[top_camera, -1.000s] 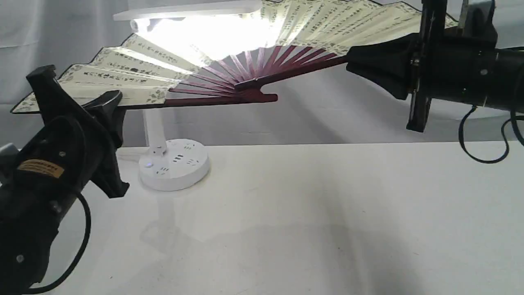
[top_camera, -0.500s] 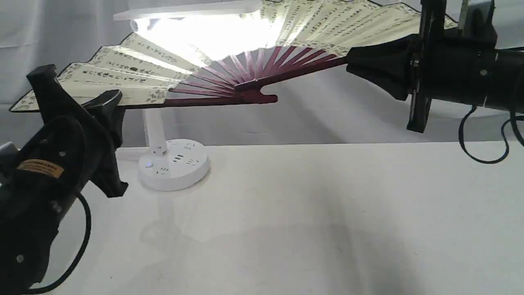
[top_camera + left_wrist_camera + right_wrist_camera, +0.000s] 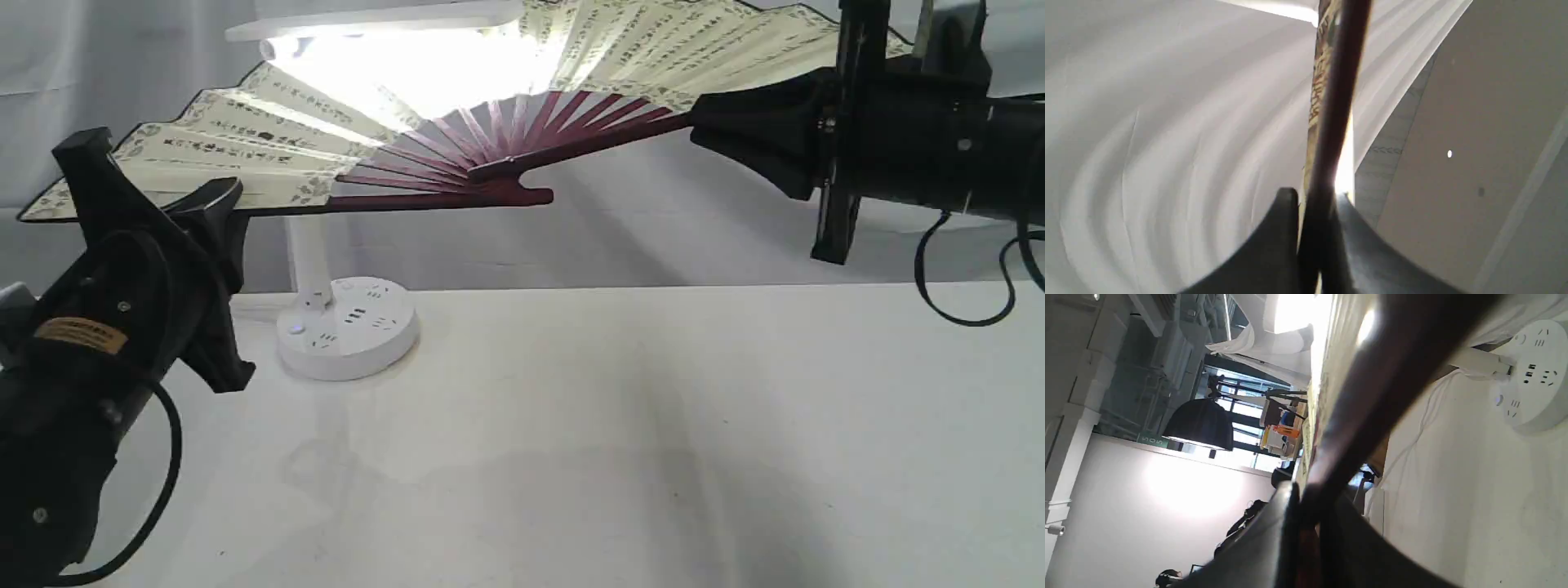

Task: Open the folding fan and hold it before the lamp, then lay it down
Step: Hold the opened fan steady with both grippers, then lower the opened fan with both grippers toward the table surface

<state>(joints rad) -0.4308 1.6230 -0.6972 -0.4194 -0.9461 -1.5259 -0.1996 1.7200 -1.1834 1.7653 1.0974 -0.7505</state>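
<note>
The folding fan [image 3: 269,155] is being held spread open in the air above the far edge of the table [image 3: 620,425], clear of its surface. One maroon guard is being pinched by the left gripper [image 3: 1316,198] and the other by the right gripper [image 3: 1310,496], with both sets of jaws narrowed onto the wood. The lamp [image 3: 347,327], near the far left corner, is being partly screened by the pleats across its glowing head. A white cord [image 3: 1425,416] is lying beside its base.
</note>
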